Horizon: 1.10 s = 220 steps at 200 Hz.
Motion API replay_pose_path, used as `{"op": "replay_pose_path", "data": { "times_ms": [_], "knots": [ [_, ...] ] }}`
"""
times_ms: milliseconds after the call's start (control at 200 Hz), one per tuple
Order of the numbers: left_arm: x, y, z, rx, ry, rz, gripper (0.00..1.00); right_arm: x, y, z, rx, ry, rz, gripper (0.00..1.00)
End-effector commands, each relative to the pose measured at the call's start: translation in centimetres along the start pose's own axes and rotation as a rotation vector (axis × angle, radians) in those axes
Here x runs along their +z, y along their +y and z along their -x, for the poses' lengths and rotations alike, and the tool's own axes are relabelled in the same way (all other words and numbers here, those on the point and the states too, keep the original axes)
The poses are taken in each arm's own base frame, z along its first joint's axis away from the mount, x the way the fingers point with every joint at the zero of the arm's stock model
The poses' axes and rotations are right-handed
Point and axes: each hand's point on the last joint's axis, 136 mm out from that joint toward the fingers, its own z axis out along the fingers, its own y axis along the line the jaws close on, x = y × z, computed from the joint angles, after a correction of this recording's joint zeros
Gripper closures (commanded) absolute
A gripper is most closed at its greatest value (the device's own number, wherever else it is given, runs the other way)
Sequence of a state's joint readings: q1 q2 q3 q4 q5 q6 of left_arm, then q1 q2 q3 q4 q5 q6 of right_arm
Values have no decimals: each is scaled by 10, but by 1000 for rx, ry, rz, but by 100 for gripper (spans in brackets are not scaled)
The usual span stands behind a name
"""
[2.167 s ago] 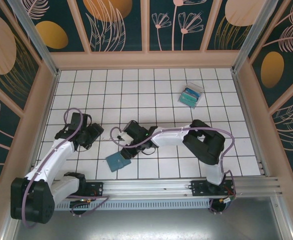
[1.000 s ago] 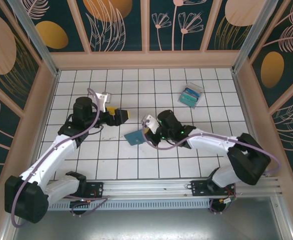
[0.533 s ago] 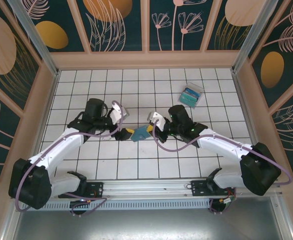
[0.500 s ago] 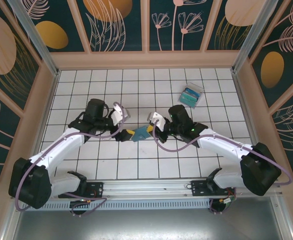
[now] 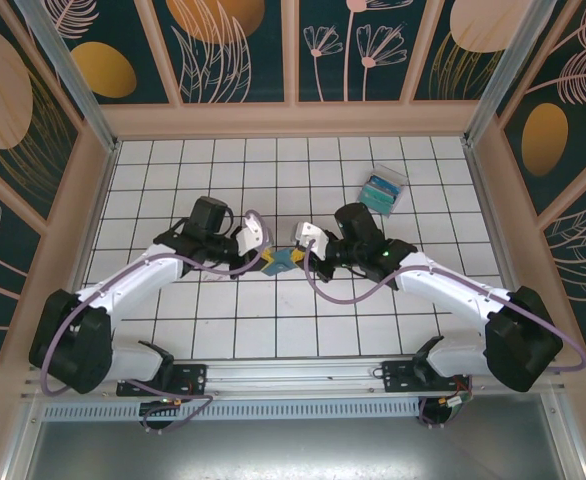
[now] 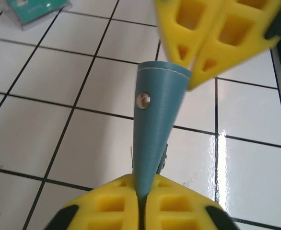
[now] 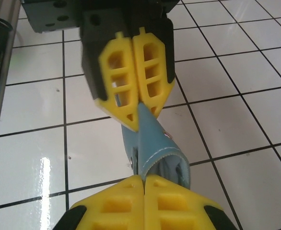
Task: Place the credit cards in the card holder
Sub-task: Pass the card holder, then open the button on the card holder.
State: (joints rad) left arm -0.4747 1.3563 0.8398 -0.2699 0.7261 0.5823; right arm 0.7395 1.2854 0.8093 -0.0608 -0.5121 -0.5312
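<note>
Both arms have drawn closer. Top view: left tool (image 5: pixel 264 262) and right tool (image 5: pixel 303 253) each pinch an edge of the card holder (image 5: pixel 283 258) at mid-frame; credit cards (image 5: pixel 378 193) lie in the clear box (image 5: pixel 398 178), upper right. Left wrist view: it hangs folded above the bench (image 6: pixel 44 124). Right wrist view: it gapes slightly; seemingly no card inserted yet.

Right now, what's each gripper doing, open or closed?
Left gripper: closed on the wallet.
Right gripper: closed on the same wallet.

both end effectors (image 5: pixel 266 263) (image 5: pixel 299 253) closed, tip-to-tip
</note>
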Motion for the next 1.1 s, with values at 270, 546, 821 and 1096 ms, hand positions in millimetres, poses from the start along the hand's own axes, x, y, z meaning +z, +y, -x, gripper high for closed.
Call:
{"op": "replay_pose_path", "data": {
  "times_ms": [270, 546, 821, 1096],
  "knots": [
    [-24, 43, 75, -281, -310, 187, 100, -68, -89, 45, 433, -367, -517, 39],
    [-30, 110, 79, -952, -463, 368, 100, -71, -112, 8, 1152, -408, -544, 47],
    [2, 106, 74, -1171, -384, 241, 100, -20, -118, 26, 1264, -206, -415, 58],
    [11, 93, 97, -1175, -398, 140, 100, 14, -123, 7, 1267, -16, -468, 59]
  ]
}}
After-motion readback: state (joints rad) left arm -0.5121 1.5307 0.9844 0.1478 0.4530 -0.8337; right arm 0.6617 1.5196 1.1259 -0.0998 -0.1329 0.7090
